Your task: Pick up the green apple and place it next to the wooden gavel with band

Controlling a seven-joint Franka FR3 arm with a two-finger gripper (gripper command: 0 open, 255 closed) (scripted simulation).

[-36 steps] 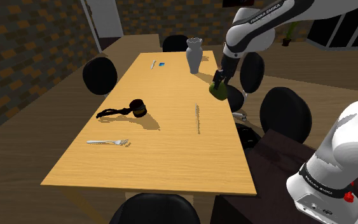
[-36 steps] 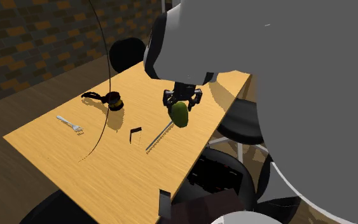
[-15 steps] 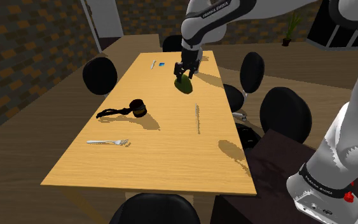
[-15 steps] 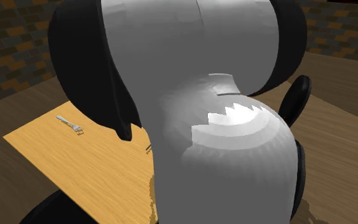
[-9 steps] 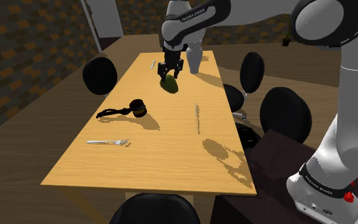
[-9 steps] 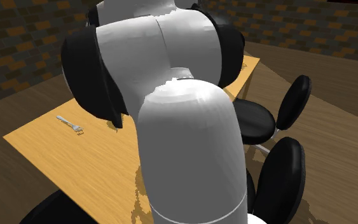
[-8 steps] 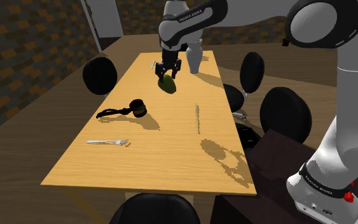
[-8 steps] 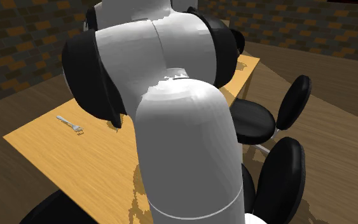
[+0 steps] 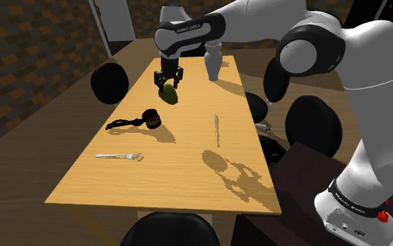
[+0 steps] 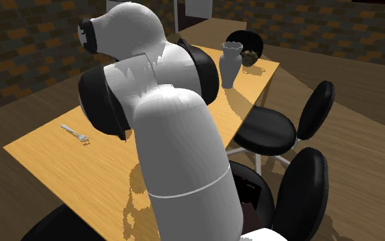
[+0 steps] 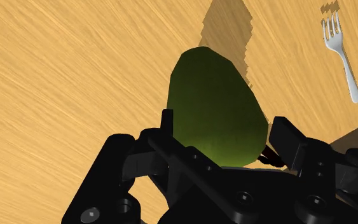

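Note:
The green apple (image 9: 167, 93) is a dark olive, elongated fruit, and my gripper (image 9: 167, 84) is shut on it, holding it in the air above the wooden table (image 9: 181, 168). In the wrist view the apple (image 11: 215, 111) sits clasped between the black fingers (image 11: 165, 130) over the tabletop. The gavel (image 9: 148, 119), dark with a lighter band on its head, lies on the table below the apple and toward the shoulder view's left, its handle pointing left.
A fork (image 9: 118, 156) lies near the table's front left, also seen past the apple (image 11: 343, 54). A thin rod (image 9: 217, 130) lies right of centre. A grey vase (image 9: 213, 60) stands at the far end. Black chairs (image 9: 109, 82) ring the table. The arm (image 10: 163, 137) blocks much of the second exterior view.
The gripper has carried the apple from the table's far right edge leftward across the table, now hanging just beyond the gavel. Gavel, fork and vase have not moved.

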